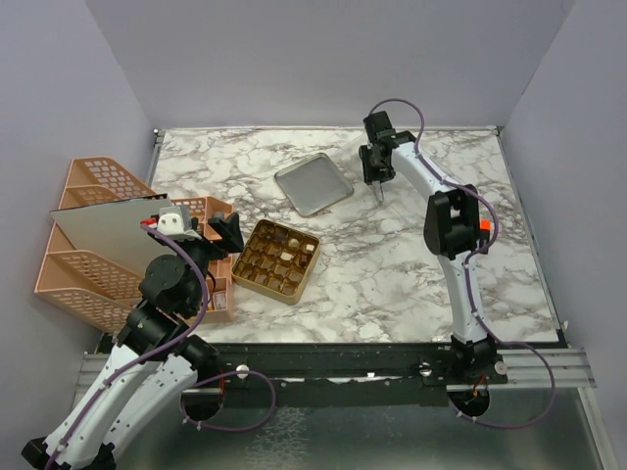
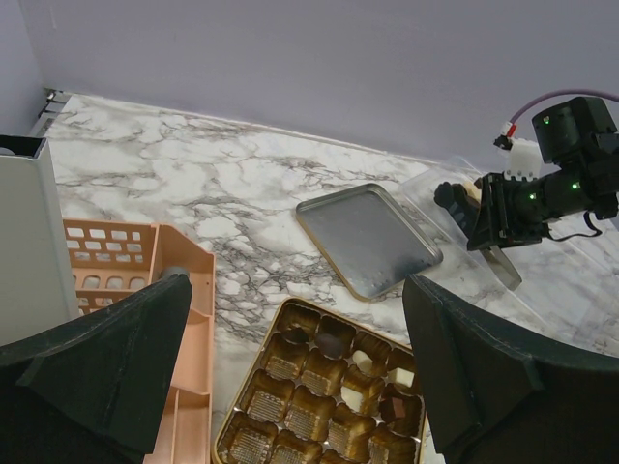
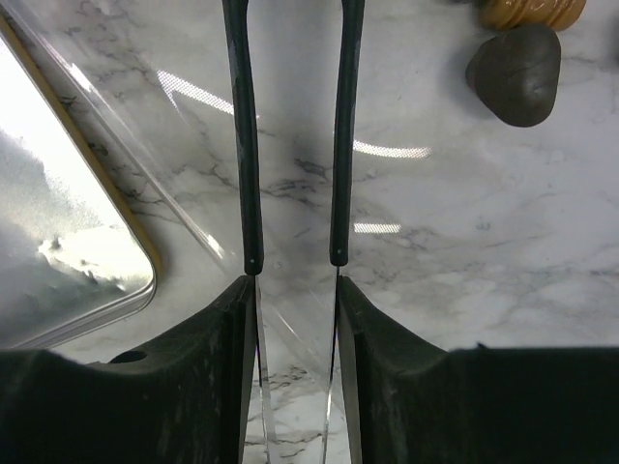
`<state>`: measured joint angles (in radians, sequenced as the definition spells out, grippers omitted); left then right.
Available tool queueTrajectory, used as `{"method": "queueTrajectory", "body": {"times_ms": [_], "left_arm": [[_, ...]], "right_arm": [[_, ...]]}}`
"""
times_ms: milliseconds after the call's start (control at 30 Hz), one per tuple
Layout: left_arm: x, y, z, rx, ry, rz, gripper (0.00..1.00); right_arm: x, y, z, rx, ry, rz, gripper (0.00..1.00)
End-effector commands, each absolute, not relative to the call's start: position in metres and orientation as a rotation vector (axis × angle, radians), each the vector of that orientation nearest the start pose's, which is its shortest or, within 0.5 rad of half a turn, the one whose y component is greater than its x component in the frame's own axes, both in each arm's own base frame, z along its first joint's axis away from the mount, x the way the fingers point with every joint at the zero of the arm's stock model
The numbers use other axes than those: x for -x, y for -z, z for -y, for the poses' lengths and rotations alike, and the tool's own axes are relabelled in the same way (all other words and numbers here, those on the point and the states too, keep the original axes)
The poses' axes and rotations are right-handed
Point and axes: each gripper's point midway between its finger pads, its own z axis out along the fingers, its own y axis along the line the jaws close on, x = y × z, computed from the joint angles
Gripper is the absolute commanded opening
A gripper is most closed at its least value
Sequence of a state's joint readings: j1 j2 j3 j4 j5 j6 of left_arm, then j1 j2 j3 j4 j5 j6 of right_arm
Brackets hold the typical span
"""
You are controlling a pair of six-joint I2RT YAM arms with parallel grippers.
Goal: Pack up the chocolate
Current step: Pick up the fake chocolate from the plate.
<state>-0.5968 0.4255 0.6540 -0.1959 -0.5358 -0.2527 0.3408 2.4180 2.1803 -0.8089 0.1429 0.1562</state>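
Tray (image 1: 263, 293) holds perhaps six chocolates (image 2: 355, 397); upturned lid (image 1: 313, 184) lies nearby.

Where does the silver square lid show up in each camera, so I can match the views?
Top external: the silver square lid lies mid-table, beyond the golden tray.
Left wrist: the lid is at centre, beyond the tray.
Right wrist: only one rounded corner of the lid, at the left edge.
Shared landmark: the right gripper, just beside the lid in every view.
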Motion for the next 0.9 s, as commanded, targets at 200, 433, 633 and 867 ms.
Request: {"method": "queueTrajectory", "body": {"times_ms": [200, 433, 633, 867], "left_arm": [[-0.24, -0.306, 0.063, 0.169, 0.254, -1.525, 0.99], [-0.24, -0.306, 0.063, 0.167, 0.26, -1.523, 0.99], [-0.239, -0.306, 0.062, 0.169, 0.255, -1.522, 0.99], [-0.239, -0.307, 0.062, 0.172, 0.255, -1.519, 0.99]], "right_arm": [[-0.552, -0.062, -0.16, 0.148, 0.025, -2.546, 0.4], [-0.561, -0.057, -0.16, 0.163, 0.0, -2.541, 0.39], [-0.567, -0.05, -0.164, 0.191, -0.011, -2.543, 0.39], [-0.563, -0.053, -0.171, 0.208, -0.068, -2.555, 0.39]]}}
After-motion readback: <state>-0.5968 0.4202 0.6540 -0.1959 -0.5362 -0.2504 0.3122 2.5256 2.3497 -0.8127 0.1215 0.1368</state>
